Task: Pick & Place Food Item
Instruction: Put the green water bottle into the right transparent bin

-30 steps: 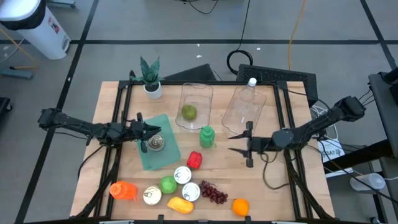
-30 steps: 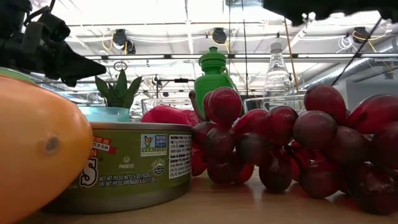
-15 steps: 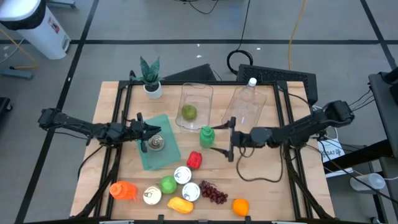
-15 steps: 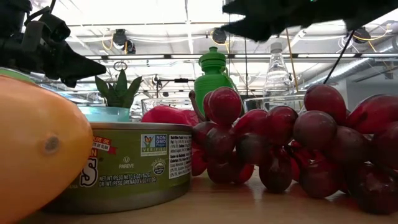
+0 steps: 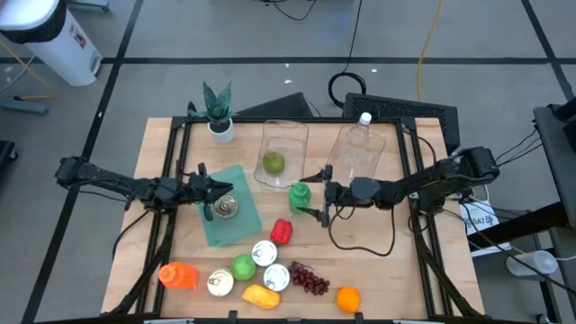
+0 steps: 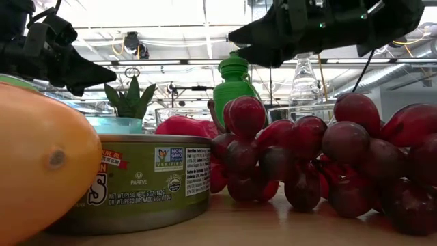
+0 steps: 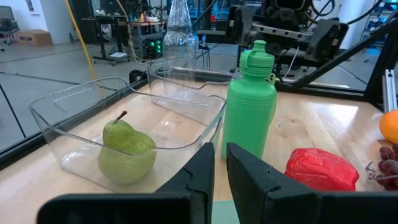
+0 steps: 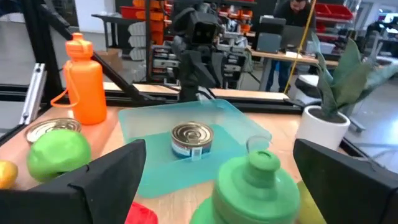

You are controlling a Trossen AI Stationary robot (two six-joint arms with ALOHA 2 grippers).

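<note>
Centrally, a green bottle (image 5: pixel 300 197) stands upright on the table (image 5: pixel 387 270), just beside the near end of a clear tray (image 5: pixel 284 153) that holds a green pear (image 5: pixel 274 163). The right pincer (image 5: pixel 312 194) sits level with the bottle on its right side, jaws spread wide, one finger to each side of it, gripping nothing. A red pepper (image 5: pixel 281 231) lies just nearer the front edge. A teal tray (image 5: pixel 231 220) toward the left edge carries a tin can (image 5: pixel 225 208); the left pincer (image 5: pixel 212 188) hangs over it, jaws shut and empty. Along the front edge: grapes (image 5: pixel 310 279), an orange (image 5: pixel 347 299), a green apple (image 5: pixel 243 266), an orange bottle (image 5: pixel 179 275).
</note>
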